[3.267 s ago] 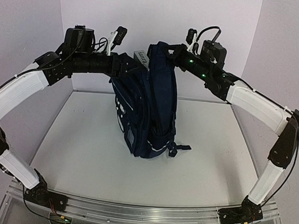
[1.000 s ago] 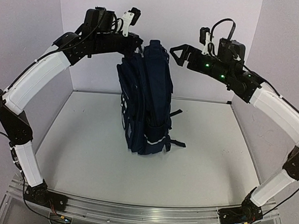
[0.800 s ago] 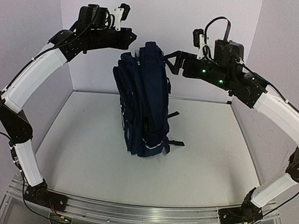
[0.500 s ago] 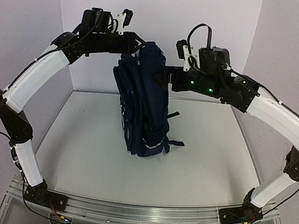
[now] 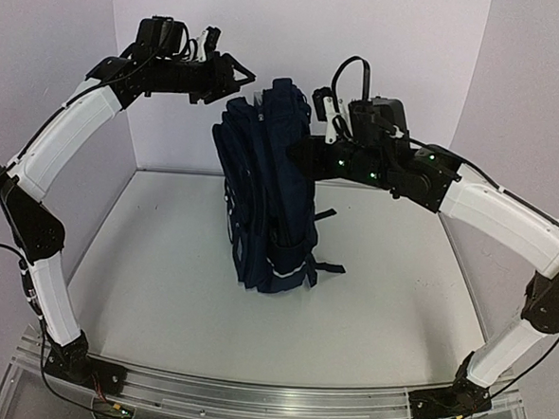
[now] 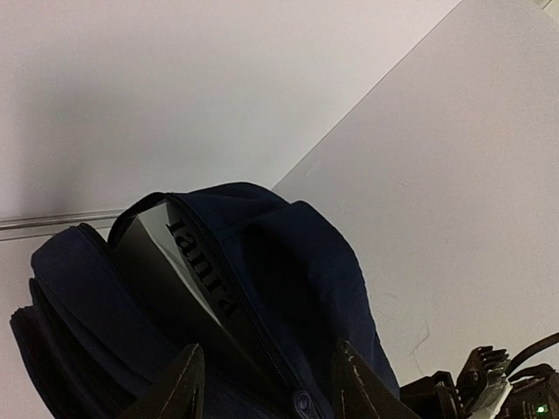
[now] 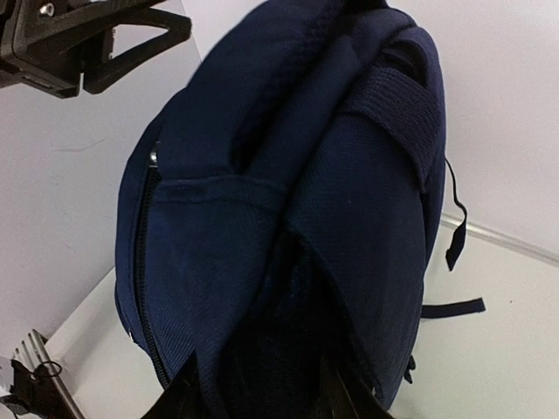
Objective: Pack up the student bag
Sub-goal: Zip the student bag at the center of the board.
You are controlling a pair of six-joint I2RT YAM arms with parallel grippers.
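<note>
The student bag [image 5: 265,209], dark navy with thin white stripes, stands upright in the middle of the table. Its top zip is partly open, and a grey book [image 6: 188,262] with dark lettering shows inside. My left gripper [image 5: 238,74] is open and hovers just above and left of the bag's top [image 6: 288,262], with nothing between its fingers. My right gripper [image 5: 297,154] is against the bag's upper right side. Its jaws stand apart around a fold of the bag's fabric [image 7: 288,262].
A black strap [image 5: 328,268] trails from the bag's lower right onto the white table [image 5: 161,288]. The back wall [image 5: 299,40] stands close behind the bag, and side walls close in left and right. The left gripper also shows in the right wrist view [image 7: 96,44].
Both grippers let go of the bag's top and opened. The right gripper then moved left and down against the bag's upper side. The left gripper stayed above the top, shifting slightly left.
</note>
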